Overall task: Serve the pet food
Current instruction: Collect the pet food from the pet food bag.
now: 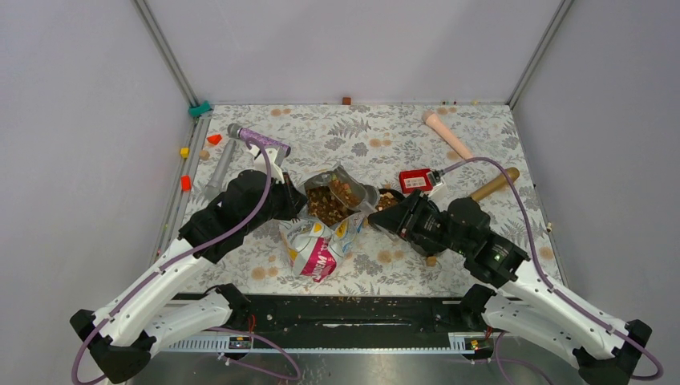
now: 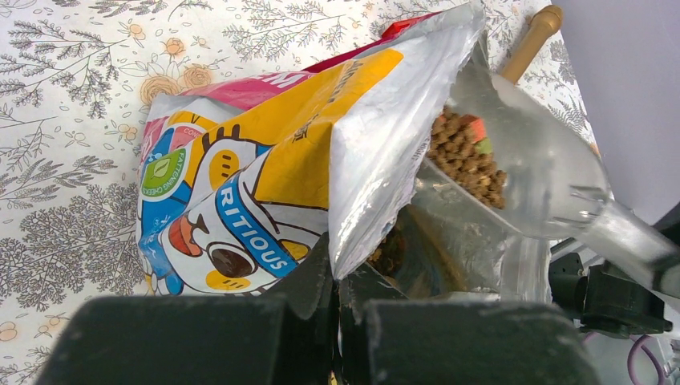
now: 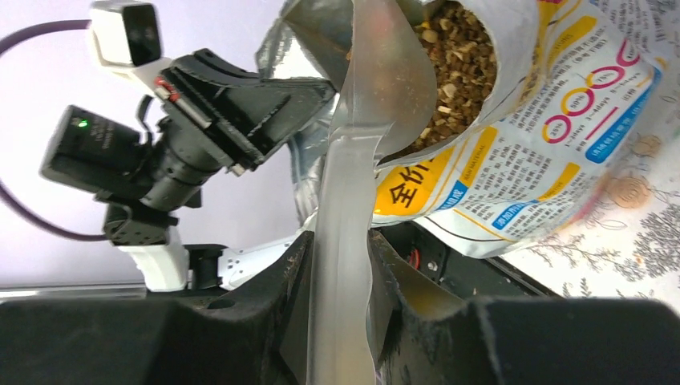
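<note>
The yellow-white-pink cat bag (image 1: 314,249) stands open at the table's middle with brown kibble (image 1: 330,200) showing in its mouth. My left gripper (image 1: 293,200) is shut on the bag's silver rim (image 2: 377,160), jaws pinched together (image 2: 341,281). My right gripper (image 1: 394,216) is shut on the handle (image 3: 345,241) of a clear plastic scoop (image 2: 529,168). The scoop's head is inside the bag mouth and holds kibble (image 2: 469,156). In the right wrist view the bag (image 3: 513,160) is full of kibble (image 3: 457,64) above my fingers (image 3: 305,265).
A dark bowl with some kibble (image 1: 388,200) sits just behind my right gripper. A red box (image 1: 415,180), a wooden-handled tool (image 1: 493,184) and a beige stick (image 1: 447,134) lie at the back right. A grey-purple tool (image 1: 257,141) and small coloured blocks (image 1: 185,183) lie left.
</note>
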### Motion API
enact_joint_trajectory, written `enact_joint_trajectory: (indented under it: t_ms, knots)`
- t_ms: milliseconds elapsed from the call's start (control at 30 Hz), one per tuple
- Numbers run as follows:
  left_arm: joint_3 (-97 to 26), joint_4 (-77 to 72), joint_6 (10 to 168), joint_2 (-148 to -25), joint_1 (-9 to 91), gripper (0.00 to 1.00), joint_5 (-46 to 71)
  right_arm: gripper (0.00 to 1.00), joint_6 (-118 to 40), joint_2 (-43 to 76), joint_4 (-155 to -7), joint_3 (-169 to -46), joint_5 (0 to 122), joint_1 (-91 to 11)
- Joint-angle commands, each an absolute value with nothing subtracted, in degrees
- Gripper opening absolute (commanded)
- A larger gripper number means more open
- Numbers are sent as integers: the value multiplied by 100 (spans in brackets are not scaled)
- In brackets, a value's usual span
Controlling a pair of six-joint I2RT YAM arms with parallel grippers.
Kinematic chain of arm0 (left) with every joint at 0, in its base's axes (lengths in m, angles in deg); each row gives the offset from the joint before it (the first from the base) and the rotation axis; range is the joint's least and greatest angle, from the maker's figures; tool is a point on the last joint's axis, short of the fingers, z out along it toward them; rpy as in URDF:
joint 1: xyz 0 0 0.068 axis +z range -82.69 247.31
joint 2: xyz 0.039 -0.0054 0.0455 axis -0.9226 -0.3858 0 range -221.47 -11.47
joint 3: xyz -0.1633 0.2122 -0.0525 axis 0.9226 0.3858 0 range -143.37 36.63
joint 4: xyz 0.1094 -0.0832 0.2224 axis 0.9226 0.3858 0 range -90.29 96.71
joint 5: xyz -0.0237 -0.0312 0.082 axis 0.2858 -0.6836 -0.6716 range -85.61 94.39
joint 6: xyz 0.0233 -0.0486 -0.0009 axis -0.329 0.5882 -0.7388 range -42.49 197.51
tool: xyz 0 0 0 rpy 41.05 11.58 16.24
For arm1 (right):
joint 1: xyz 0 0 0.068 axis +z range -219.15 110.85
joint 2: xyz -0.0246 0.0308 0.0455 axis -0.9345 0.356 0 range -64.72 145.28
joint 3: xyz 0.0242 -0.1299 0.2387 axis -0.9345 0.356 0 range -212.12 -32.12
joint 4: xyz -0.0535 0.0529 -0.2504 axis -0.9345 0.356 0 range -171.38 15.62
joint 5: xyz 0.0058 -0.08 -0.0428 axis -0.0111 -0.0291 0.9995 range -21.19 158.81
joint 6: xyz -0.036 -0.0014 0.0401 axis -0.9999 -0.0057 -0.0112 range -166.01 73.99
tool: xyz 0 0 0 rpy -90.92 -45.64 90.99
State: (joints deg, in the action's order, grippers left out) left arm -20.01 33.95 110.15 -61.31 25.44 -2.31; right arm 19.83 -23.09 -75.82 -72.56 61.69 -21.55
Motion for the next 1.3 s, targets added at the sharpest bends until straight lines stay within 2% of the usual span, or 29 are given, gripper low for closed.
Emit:
enact_joint_trajectory:
  t_ms: [0, 267, 533, 900, 1267]
  knots:
    - [-2153, 3172, 10974, -6018, 2549, 0, -120, 0, 2257, -2798, -8446, -6953, 6115, -2178]
    - [-2147, 3163, 11009, -6167, 2555, 0, -32, 0, 2191, -3408, -8200, -6761, 5988, -2177]
    - [-2141, 3152, 11012, -6221, 2547, 0, 28, 0, 2481, -3541, -8809, -6404, 5771, -2177]
    - [-2130, 3142, 11015, -6172, 2548, 0, -2, 0, 3248, -3413, -11103, -5557, 5474, -2177]
    - [-2109, 3100, 11012, -6141, 2550, 0, 32, 0, 3277, -3157, -12679, -5434, 5592, -2177]
